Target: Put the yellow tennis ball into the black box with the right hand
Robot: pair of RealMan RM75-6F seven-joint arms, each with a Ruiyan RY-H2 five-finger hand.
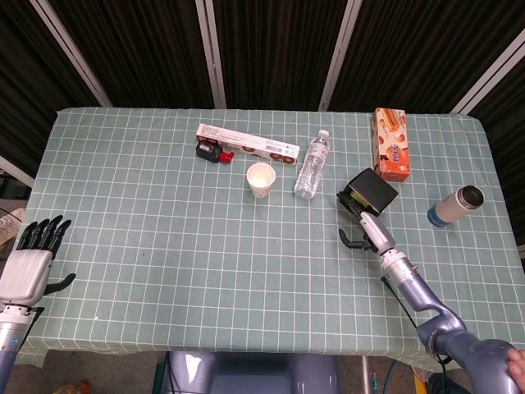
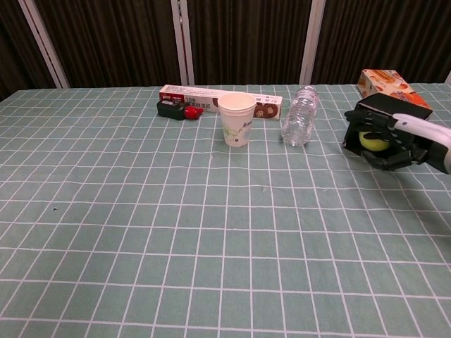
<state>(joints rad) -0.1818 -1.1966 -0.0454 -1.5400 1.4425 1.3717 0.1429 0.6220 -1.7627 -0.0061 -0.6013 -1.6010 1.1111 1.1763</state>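
Both hands hold nothing: right hand (image 2: 403, 144) fingers spread beside the yellow tennis ball (image 2: 371, 140) inside the black box (image 2: 381, 107).

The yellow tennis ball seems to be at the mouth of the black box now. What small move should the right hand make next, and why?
Probably draw the right hand back a little, away from the black box. In the chest view the yellow tennis ball shows in the box's open side, with the fingers spread in front of it and apparently not gripping it. Whether the ball lies fully inside is hard to tell, so retreat slowly.
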